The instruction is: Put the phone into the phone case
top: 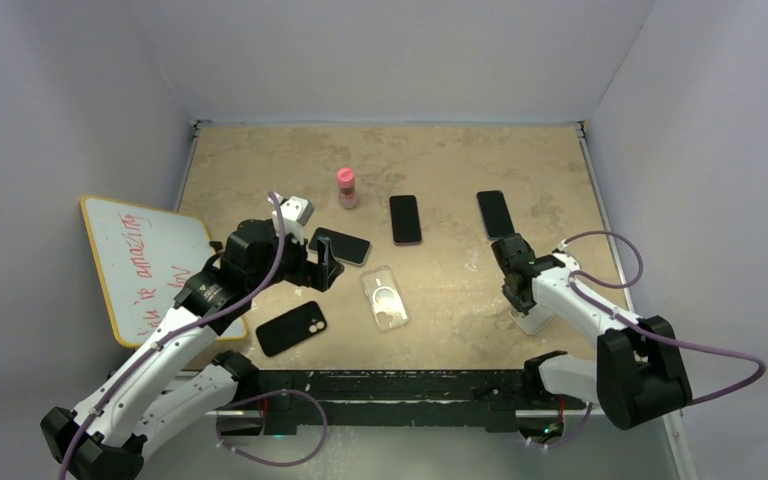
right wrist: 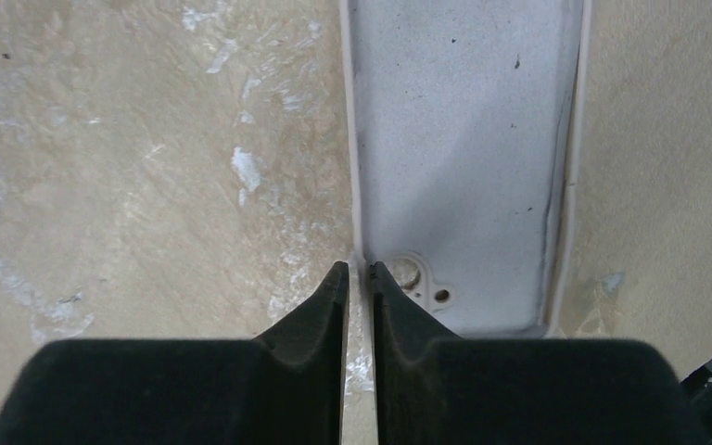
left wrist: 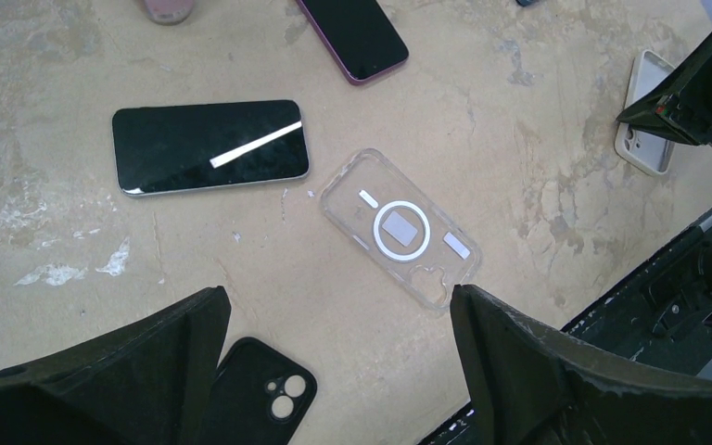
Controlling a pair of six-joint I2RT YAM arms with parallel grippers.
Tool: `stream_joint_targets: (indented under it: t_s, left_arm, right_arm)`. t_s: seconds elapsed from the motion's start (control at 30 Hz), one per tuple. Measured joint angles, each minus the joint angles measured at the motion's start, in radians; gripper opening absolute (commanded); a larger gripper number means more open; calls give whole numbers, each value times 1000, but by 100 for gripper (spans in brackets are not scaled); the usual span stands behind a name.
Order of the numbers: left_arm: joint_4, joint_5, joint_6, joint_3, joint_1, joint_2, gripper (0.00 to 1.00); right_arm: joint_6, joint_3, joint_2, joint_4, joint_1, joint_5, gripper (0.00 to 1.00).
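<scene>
right gripper (right wrist: 360, 271) pinched on side wall of white case (right wrist: 464, 139); left gripper (left wrist: 334, 297) spread wide, hovering over clear case (left wrist: 399, 227); silver phone (left wrist: 209, 146) flat, screen up, just beside clear case

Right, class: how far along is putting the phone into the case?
Done: nothing; the clear case and white case are both empty. In hand: the right tool pinches the white case's side wall; the open left tool hovers above the clear case and the phone beside it. Left: lift a phone and seat it in a case.
</scene>
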State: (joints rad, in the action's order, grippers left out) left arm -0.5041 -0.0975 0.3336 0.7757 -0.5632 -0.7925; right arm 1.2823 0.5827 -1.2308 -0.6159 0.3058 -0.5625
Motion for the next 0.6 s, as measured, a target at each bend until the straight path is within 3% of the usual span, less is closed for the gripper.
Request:
stream_joint_targets:
  t_s: [0.03, 0.43, 0.6]
  left_arm:
    - [0, 1, 0, 0, 0, 0, 93]
    - [0, 3, 0, 0, 0, -12, 93]
    - [0, 3, 0, 0, 0, -19, 93]
  right_arm:
    - [-9, 0, 11, 5, 0, 1, 0]
    - [-188, -17, 135, 118, 18, 93, 0]
    - [-328, -35, 183, 250, 126, 232, 0]
